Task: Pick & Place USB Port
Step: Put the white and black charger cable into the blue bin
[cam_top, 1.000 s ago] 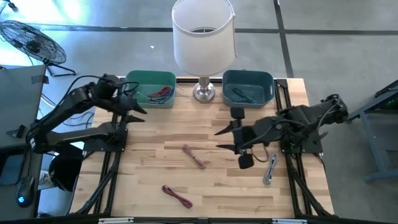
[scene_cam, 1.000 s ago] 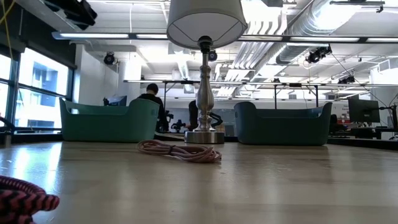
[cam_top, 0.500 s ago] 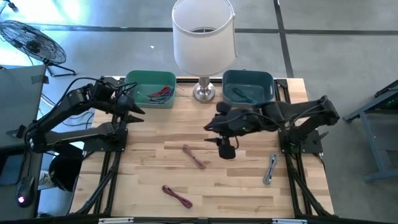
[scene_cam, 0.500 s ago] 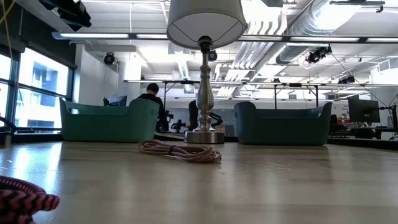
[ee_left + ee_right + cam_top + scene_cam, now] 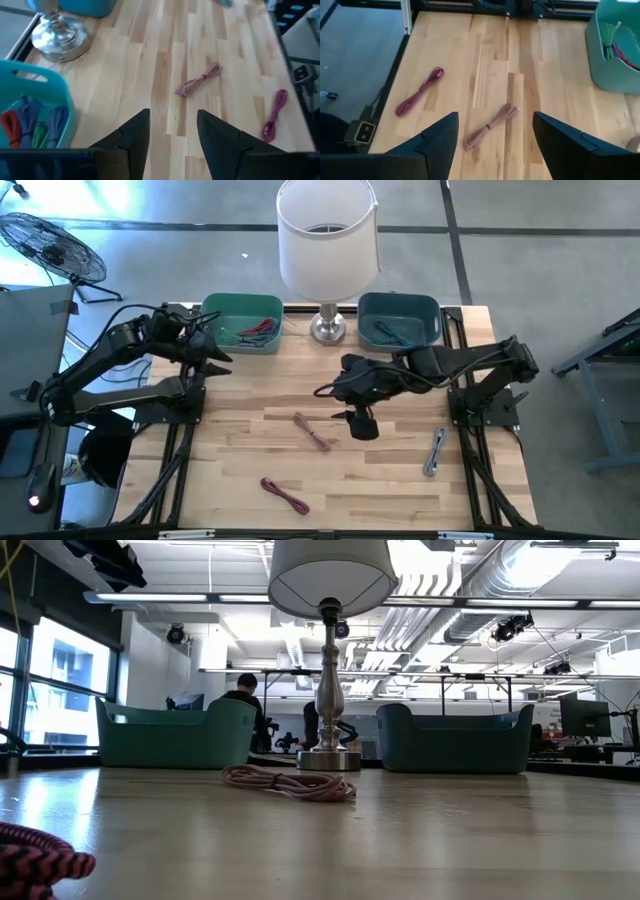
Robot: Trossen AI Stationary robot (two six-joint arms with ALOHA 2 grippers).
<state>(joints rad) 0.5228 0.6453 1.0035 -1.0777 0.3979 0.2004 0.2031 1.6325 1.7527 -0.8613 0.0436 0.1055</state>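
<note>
A tan coiled USB cable (image 5: 312, 431) lies flat at the table's middle, also in the low view (image 5: 290, 783) and both wrist views (image 5: 198, 80) (image 5: 490, 127). A magenta cable (image 5: 284, 495) lies near the near edge, and a grey cable (image 5: 435, 450) lies on the right. My right gripper (image 5: 328, 398) hangs open above the table's middle, just right of the tan cable; its wrist view (image 5: 495, 116) shows the cable ahead between the spread fingers. My left gripper (image 5: 220, 356) waits open beside the left bin (image 5: 172, 114).
A green bin (image 5: 243, 323) with several cables stands at the far left, a teal bin (image 5: 398, 320) with cables at the far right. A white-shaded lamp (image 5: 328, 240) stands between them on a metal base (image 5: 327, 330). People sit in the room behind (image 5: 243, 700).
My right arm has come down and moved slightly to the left, and its open gripper now stands over the middle near the tan cable. The cables have not moved.
</note>
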